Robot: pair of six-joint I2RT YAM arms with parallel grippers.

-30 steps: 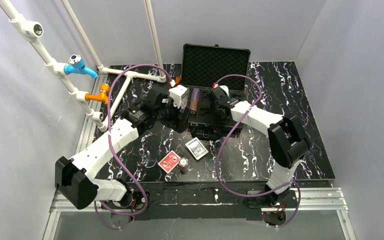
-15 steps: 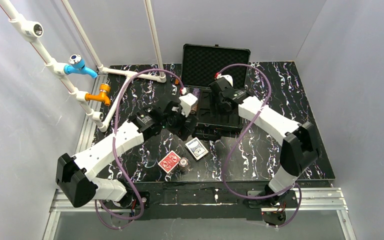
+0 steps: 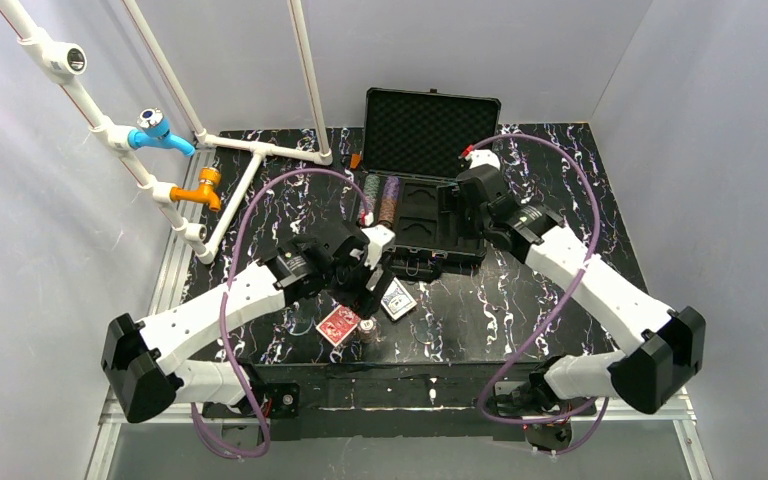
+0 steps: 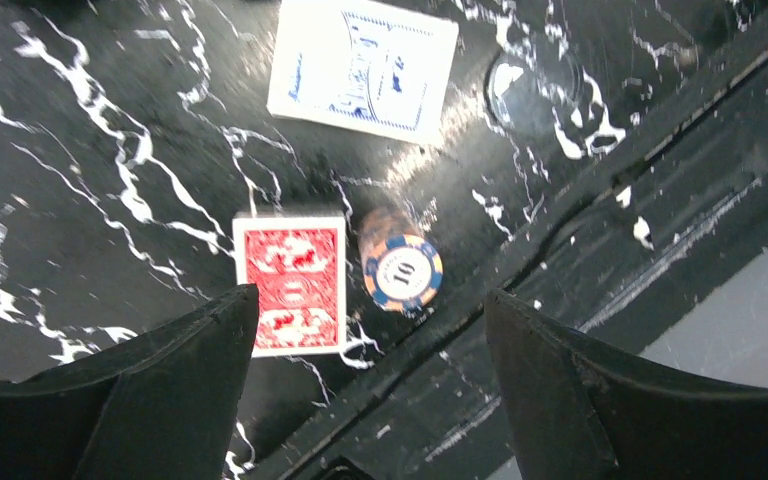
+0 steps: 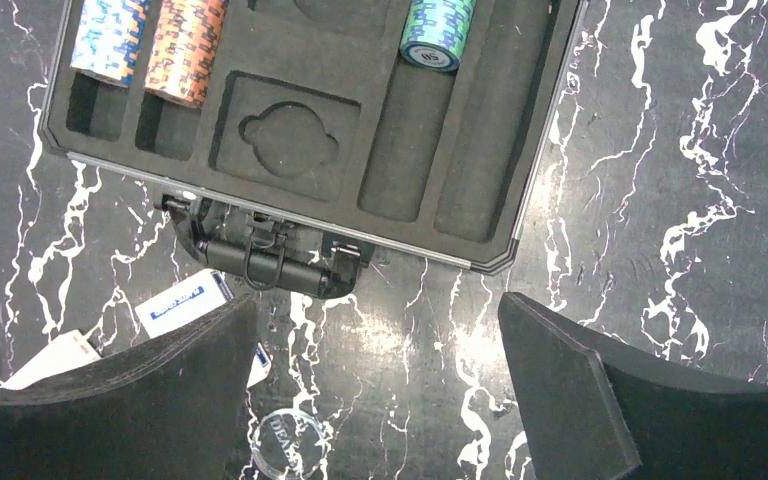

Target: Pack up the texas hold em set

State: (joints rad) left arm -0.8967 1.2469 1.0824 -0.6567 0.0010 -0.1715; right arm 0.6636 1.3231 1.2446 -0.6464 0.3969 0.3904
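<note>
Left hand point(image 4: 370, 295) — only its camera reads "10" on chips point(image 4: 401, 272).

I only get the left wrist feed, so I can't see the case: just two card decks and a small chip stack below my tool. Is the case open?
Observer: Yes, the case lies open, with its lid standing up at the far side.
Operator: Any chips in it?
Observer: Three stacks: blue chips and orange chips in the left slots, and teal chips further right.
Operator: Where is the other arm?
Observer: The right tool hangs open over the right side of the case, holding nothing.
</note>
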